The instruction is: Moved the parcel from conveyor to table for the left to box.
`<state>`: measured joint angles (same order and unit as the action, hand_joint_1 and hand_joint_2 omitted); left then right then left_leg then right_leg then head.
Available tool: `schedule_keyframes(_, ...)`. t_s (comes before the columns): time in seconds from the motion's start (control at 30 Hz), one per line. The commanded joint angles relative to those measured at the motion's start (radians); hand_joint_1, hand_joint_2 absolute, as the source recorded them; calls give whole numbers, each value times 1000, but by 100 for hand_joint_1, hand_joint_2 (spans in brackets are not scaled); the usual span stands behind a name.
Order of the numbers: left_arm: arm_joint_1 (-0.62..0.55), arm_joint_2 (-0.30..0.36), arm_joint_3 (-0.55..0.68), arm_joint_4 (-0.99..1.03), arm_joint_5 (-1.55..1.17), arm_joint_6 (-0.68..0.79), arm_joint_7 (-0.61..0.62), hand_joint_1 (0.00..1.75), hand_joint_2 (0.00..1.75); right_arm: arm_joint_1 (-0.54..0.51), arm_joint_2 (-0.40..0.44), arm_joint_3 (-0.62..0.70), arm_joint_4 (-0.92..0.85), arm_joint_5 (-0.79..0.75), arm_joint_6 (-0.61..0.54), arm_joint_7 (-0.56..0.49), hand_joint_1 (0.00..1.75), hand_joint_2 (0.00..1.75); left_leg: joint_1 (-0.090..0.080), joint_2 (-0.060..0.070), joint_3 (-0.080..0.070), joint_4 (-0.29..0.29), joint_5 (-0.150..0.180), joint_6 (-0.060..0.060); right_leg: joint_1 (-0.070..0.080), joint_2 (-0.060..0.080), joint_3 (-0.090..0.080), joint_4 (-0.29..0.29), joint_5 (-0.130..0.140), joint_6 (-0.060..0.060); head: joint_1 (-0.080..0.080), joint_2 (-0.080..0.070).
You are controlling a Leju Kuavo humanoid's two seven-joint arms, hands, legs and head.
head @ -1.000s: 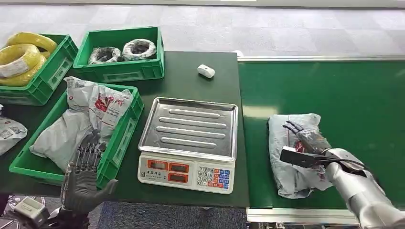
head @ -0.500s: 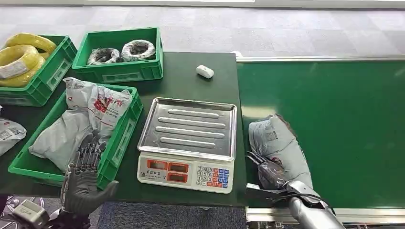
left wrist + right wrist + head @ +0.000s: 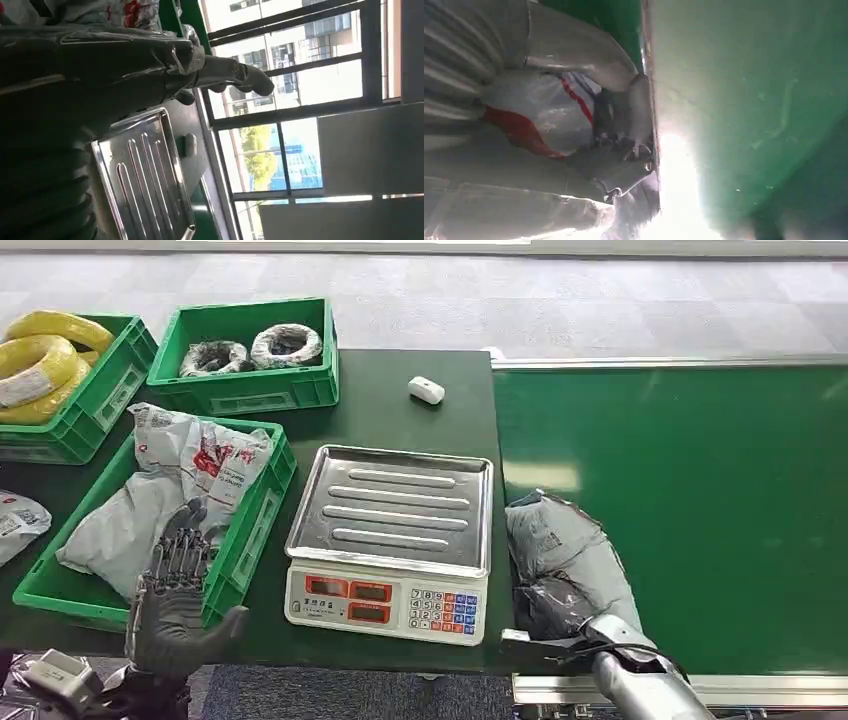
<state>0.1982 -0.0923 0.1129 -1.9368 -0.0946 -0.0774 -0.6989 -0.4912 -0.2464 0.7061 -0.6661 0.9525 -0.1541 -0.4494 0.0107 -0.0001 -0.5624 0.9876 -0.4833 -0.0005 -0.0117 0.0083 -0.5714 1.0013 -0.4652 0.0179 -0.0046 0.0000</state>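
The grey plastic parcel (image 3: pixel 562 540) lies at the left edge of the green conveyor belt (image 3: pixel 700 480), close against the scale (image 3: pixel 390 540). My right hand (image 3: pixel 556 612) grips the parcel's near end, its dark fingers lying over the wrapping. The right wrist view shows the parcel's (image 3: pixel 539 100) red print under the thumb of my right hand (image 3: pixel 574 50). My left hand (image 3: pixel 178 590) hovers open, fingers spread, at the front edge of the green crate (image 3: pixel 258 525) that holds other grey parcels. The left wrist view shows the left hand (image 3: pixel 100 65) holding nothing.
The scale with its steel tray stands on the dark table (image 3: pixel 400 420) between crate and belt. A small white object (image 3: pixel 426 390) lies behind it. Two more green crates at the back hold wrapped coils (image 3: pixel 250 345) and yellow coils (image 3: pixel 40 355). Another parcel (image 3: pixel 18 520) lies at far left.
My right hand has pulled the parcel leftward and nearer, from mid-belt to the belt's left edge beside the scale. My left hand has stayed about where it was.
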Motion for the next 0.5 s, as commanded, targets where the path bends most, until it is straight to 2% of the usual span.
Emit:
schedule_keyframes(0.03, -2, -10, 29, 36, 1, 2, 1, 0, 175, -79, -17, -17, -13, 16, -25, 49, 175, 175, -1, 1, -1, -1, 1, 0, -1, 0, -1, 0, 1, -1, 0, 0)
schedule_keyframes(0.1, 10, -9, 28, 30, 7, 10, 1, 0, 175, -98, -50, -51, -65, 46, -56, 94, 175, 175, -1, 0, 0, -1, 1, 0, -1, -1, 0, 0, 0, 0, 0, 0)
schedule_keyframes(0.27, 31, -9, 20, 19, 13, 20, 1, 0, 175, -173, -115, -114, -152, 81, -30, 120, 175, 175, -2, 0, -3, 1, 0, 1, -3, 0, -3, 2, 0, 0, 0, 0)
schedule_keyframes(0.43, 73, -18, 23, -5, 13, 14, 1, 0, 175, -321, -187, -184, -231, 93, 9, 144, 175, 175, -3, 1, -5, 2, 0, 1, -3, 2, -6, 3, 1, 1, 0, 0)
schedule_keyframes(0.5, 76, -14, 18, -1, 17, 14, 1, 0, 175, -397, -192, -197, -234, 109, 22, 159, 175, 175, -4, 2, -6, 3, 0, 1, -4, 2, -8, 4, 0, 1, 0, 0)
